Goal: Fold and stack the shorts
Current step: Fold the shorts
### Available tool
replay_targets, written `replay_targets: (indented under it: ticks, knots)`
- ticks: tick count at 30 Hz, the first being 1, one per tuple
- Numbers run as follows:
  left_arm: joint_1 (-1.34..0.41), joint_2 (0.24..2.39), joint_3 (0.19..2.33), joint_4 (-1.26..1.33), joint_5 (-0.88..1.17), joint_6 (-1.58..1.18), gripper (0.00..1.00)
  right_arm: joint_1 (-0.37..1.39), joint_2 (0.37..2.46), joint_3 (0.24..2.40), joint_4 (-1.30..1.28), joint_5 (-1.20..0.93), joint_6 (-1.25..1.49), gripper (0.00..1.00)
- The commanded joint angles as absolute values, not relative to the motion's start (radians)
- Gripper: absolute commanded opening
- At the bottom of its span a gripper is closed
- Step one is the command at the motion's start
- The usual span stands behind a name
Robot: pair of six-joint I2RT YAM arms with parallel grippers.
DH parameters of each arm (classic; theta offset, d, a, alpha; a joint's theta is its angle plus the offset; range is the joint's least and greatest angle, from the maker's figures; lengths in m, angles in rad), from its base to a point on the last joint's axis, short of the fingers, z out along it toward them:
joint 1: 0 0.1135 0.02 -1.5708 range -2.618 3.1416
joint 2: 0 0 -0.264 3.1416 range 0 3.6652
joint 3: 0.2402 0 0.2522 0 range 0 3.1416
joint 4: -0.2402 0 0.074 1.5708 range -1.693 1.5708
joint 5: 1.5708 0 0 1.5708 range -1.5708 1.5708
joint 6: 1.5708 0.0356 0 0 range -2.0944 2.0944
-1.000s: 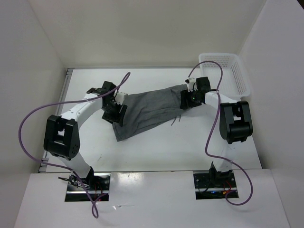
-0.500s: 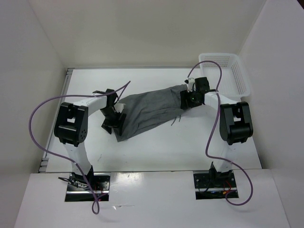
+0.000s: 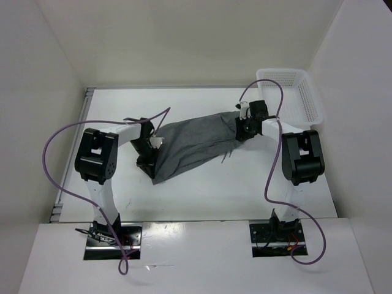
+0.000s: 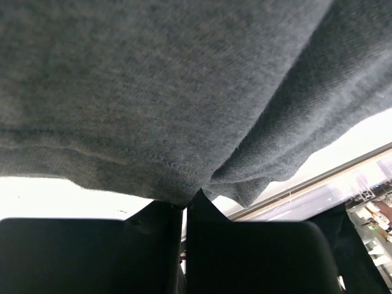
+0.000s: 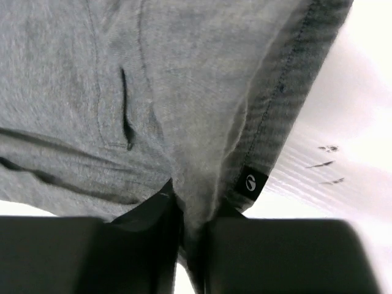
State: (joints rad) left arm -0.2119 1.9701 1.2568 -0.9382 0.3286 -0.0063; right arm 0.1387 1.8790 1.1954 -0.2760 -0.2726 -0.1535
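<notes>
Stretching across the middle of the white surface point(image 3: 245, 190), the grey shorts point(image 3: 193, 142) run from near left to far right, held taut at both ends. The left tool point(image 3: 150, 163) is clamped on the near-left hem. The right tool point(image 3: 239, 130) pinches the far-right edge. A thin drawstring point(image 3: 225, 157) dangles near that end. A white mesh basket point(image 3: 297, 92) sits at the far right.

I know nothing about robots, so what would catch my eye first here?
Grey shorts are stretched between two robot arms in the middle of a white table. The left claw pinches their left edge and the right claw pinches their right end. A white basket sits at the table's far right corner.
</notes>
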Motion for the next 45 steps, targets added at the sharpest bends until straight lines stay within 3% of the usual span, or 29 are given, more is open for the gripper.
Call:
replay_targets:
  ticks: [1,5,10,16,21,25,27,29,34,41,44,45]
  knots:
    - [-0.189,2.010,1.252,-0.821,0.337,0.000,0.00,0.156,1.898,1.173,-0.276,-0.304,-0.160,0.15]
    - [-0.144,2.019,1.295,-0.801,0.316,0.000,0.00,0.156,1.907,1.250,-0.302,-0.357,-0.190,0.00]
    - [-0.069,1.982,1.553,-0.792,0.201,0.000,0.00,0.156,1.971,1.477,-0.339,-0.426,-0.177,0.00]
    - [-0.023,1.944,1.931,-0.810,0.084,0.000,0.00,0.156,2.071,1.984,-0.364,-0.503,-0.045,0.00]
    - [0.026,1.944,2.209,-0.865,0.060,0.000,0.00,0.156,2.059,2.145,-0.383,-0.541,0.002,0.00]
    - [0.026,1.878,2.146,-0.874,0.035,0.000,0.00,0.156,1.990,2.024,-0.402,-0.561,-0.029,0.00]
    - [0.026,1.812,1.901,-0.851,0.046,0.000,0.00,0.156,1.936,1.865,-0.411,-0.561,-0.067,0.00]
    - [0.015,1.787,1.841,-0.836,0.035,0.000,0.00,0.156,1.911,1.775,-0.411,-0.561,-0.067,0.00]
    - [-0.025,1.767,1.451,-0.807,0.009,0.000,0.00,0.156,1.830,1.452,-0.411,-0.540,-0.159,0.00]
    - [-0.025,1.758,1.166,-0.749,-0.011,0.000,0.00,0.167,1.649,1.097,-0.420,-0.480,-0.250,0.00]
    - [-0.025,1.758,1.154,-0.778,-0.011,0.000,0.00,0.167,1.611,1.034,-0.420,-0.451,-0.250,0.06]
    - [-0.037,1.758,1.154,-0.778,-0.024,0.000,0.01,0.167,1.611,1.020,-0.420,-0.440,-0.250,0.19]
